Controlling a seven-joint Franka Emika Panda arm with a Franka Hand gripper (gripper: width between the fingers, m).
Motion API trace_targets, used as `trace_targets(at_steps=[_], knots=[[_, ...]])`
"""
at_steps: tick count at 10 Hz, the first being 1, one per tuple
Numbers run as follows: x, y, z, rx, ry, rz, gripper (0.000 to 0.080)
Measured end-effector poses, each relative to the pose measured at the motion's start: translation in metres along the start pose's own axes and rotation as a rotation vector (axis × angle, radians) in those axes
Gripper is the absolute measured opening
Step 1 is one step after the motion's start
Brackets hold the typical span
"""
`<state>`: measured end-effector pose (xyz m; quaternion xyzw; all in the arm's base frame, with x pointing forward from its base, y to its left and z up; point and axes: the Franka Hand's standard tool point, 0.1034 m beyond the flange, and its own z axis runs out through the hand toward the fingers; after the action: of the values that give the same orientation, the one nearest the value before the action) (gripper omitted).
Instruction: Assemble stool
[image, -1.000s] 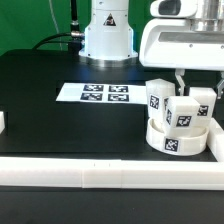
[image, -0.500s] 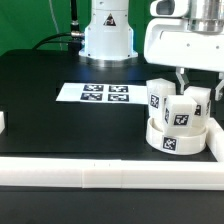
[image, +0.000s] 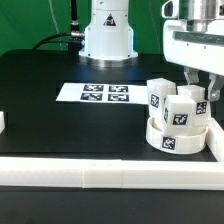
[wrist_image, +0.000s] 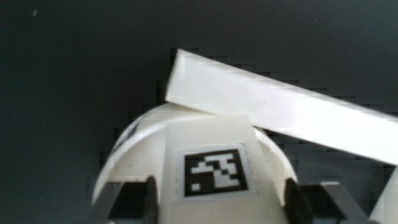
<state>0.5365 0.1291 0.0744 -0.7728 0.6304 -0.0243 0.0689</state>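
The round white seat disc (image: 168, 141) lies at the exterior view's right, near the front rail. Three tagged leg blocks stand on it: one at the back left (image: 157, 97), one in front (image: 180, 113), one at the right (image: 203, 104). My gripper (image: 200, 88) comes down over the right leg block, a finger on each side. In the wrist view this leg block (wrist_image: 214, 140) with its tag fills the space between my gripper's (wrist_image: 222, 200) dark fingers, which press its sides. The seat is mostly hidden there.
The marker board (image: 95, 95) lies flat mid-table. A long white border rail (image: 100, 172) runs along the front; a rail also shows in the wrist view (wrist_image: 276, 95). The robot base (image: 107, 35) stands behind. A small white piece (image: 3, 122) sits at the left edge.
My wrist has turned over the right leg block, and its housing now looks narrower and further to the exterior view's right. The seat has turned slightly, and the front leg has moved a little left with it.
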Motion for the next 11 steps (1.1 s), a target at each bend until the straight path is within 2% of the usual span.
trace_targets(at_steps=[1,6,8,10,11], knots=[[-0.0024,0.0004,0.0002,0.002,-0.013,0.175,0.0340],[-0.0032,0.0004,0.0003,0.006,-0.024,0.451,0.0340],[-0.0004,0.0049,0.0004,0.031,-0.056,0.746,0.0340],[-0.0002,0.0071,-0.0001,0.091,-0.085,0.970,0.0340],[0.0001,0.0071,-0.0001,0.103,-0.097,1.014,0.0340]])
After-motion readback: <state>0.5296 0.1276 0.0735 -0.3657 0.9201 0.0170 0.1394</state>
